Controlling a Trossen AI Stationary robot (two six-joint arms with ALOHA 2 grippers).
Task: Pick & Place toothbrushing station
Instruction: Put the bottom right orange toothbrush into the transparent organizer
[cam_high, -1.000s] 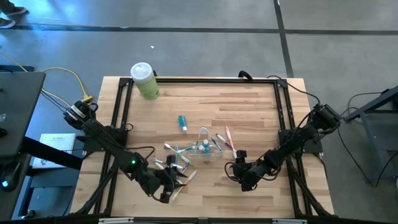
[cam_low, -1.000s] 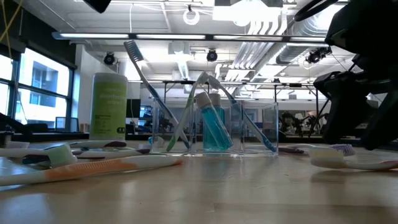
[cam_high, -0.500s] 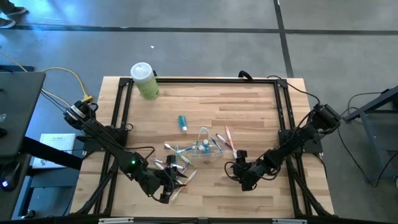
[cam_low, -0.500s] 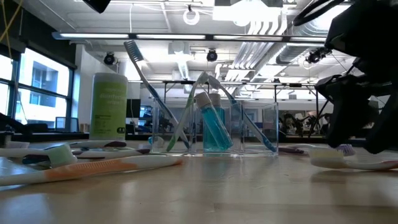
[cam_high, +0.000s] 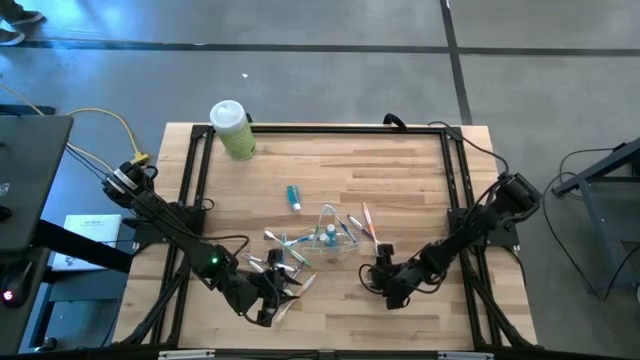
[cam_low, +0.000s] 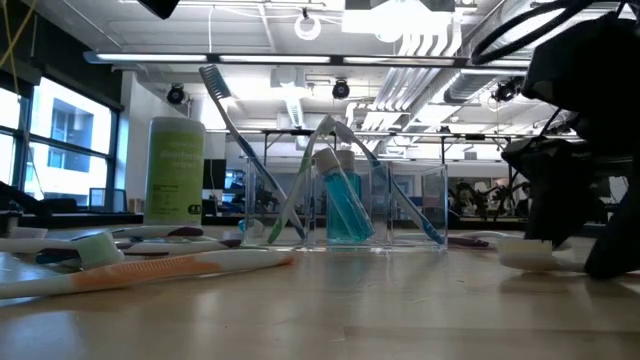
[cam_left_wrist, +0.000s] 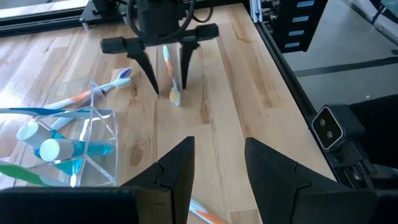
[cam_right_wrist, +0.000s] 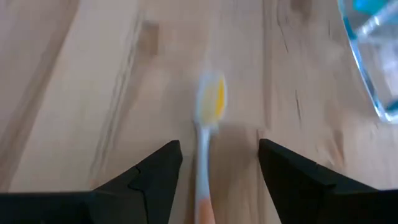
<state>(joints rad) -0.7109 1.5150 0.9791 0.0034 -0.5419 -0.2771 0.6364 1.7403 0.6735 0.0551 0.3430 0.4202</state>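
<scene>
A clear plastic cup (cam_high: 330, 238) stands mid-table and holds a teal white-capped tube (cam_low: 345, 200) and leaning toothbrushes (cam_low: 235, 130). Another teal tube (cam_high: 293, 197) lies beyond it. A white toothbrush with a yellow head (cam_right_wrist: 211, 102) lies flat on the table, right of the cup. My right gripper (cam_right_wrist: 217, 180) is open and low over it, one finger on each side of the handle, not touching; this also shows in the left wrist view (cam_left_wrist: 169, 92). My left gripper (cam_left_wrist: 217, 168) is open and empty, near the front left (cam_high: 270, 300), above several loose toothbrushes (cam_high: 285, 262).
A pale-green bottle with a white cap (cam_high: 232, 130) stands at the table's far left corner. More toothbrushes lie right of the cup (cam_high: 368, 225) and close to the low camera (cam_low: 150, 268). A black frame (cam_high: 320, 128) runs round the table.
My right gripper has gone down, so its open fingers now stand low on either side of the yellow-headed toothbrush. The toothbrush has stayed where it was.
</scene>
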